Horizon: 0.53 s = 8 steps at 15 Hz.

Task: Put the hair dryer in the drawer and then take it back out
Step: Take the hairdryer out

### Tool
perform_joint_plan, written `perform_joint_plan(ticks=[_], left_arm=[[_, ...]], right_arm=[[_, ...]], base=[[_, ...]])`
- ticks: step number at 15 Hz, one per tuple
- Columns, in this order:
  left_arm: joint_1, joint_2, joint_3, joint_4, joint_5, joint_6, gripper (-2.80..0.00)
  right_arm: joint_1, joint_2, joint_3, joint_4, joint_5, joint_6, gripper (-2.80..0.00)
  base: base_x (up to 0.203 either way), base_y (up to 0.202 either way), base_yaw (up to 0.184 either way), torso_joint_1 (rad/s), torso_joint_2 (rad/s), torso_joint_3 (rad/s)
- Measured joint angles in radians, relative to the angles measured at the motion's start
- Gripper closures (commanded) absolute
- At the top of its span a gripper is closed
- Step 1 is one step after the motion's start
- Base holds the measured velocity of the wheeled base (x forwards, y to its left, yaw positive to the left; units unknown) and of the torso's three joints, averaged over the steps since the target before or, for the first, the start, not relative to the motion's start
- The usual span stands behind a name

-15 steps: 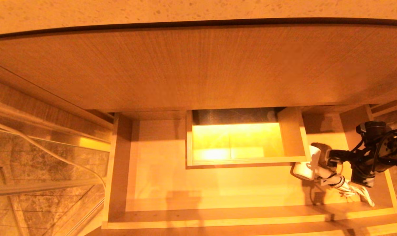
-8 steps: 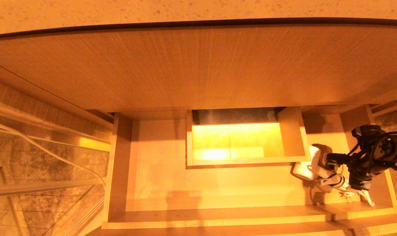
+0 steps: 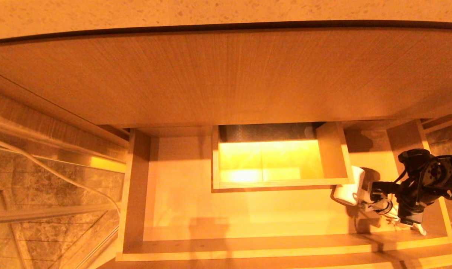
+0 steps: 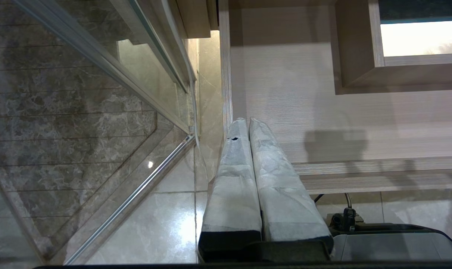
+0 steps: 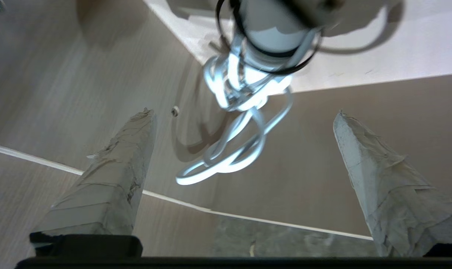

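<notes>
Lying on the floor of the wide, shallow light wood-grain drawer (image 3: 181, 209), right end, the smooth white plastic hair dryer (image 3: 349, 190) sits just beside the boxed rectangular cut-out (image 3: 332, 157), its white cord (image 5: 233, 149) coiled in loose loops. Right gripper (image 5: 244, 175) hangs over the cord, tape-wrapped fingers (image 5: 110, 179) spread wide, gripping nothing. Left gripper (image 4: 248, 123) is parked off the drawer's left edge, fingers pressed together.
</notes>
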Motion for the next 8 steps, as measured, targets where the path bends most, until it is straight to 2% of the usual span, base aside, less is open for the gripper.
perform_joint_plan(ticks=[8], left_arm=[[0.0,0.0,0.0,0.0,0.0,0.0,0.0]], right_arm=[[-0.015,0.07,-0.037,-0.014,0.0,0.023,-2.8]], base=[[0.0,0.0,0.0,0.0,0.0,0.0]])
